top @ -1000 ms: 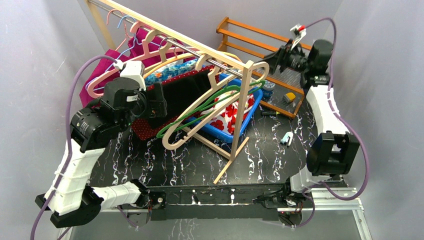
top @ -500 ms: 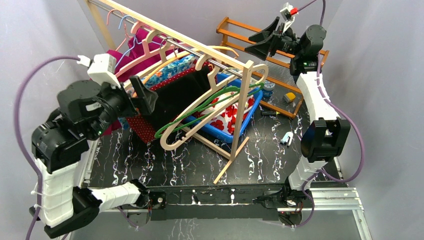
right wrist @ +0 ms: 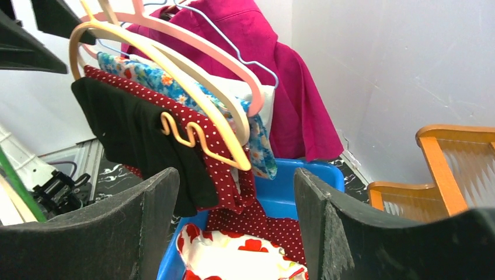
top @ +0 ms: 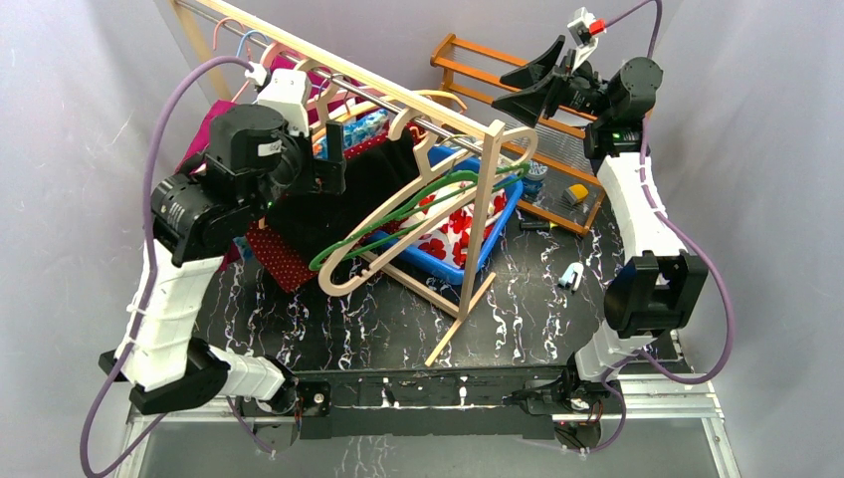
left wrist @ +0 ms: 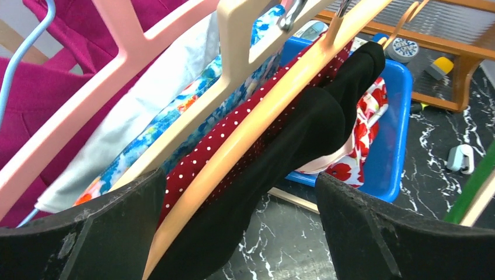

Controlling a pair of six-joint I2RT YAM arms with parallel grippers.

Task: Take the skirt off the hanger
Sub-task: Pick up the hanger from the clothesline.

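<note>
A black garment (top: 343, 204) and a red polka-dot garment (top: 279, 254) hang together over a light wooden hanger (left wrist: 245, 134) on the clothes rail (top: 418, 112). My left gripper (top: 328, 164) is open right at the hanger's left end. In the left wrist view the hanger, the black cloth (left wrist: 303, 134) and the dotted cloth (left wrist: 216, 146) lie between its spread fingers, not pinched. My right gripper (top: 537, 80) is open and empty, behind the rail's right end. Its camera looks along the rail at the black cloth (right wrist: 125, 131) and dotted cloth (right wrist: 204, 146).
A blue bin (top: 503, 224) with red-and-white floral and dotted cloth sits under the rail. Empty green (top: 418, 204) and beige (top: 398, 239) hangers hang at the rail's near end. A pink jacket (top: 214, 129) hangs far left. A wooden rack (top: 557, 85) stands at back right.
My left arm swung out and up, then came in toward the rail, bringing its open gripper to the hanger's left end. My right gripper rose from the rack and stays high.
</note>
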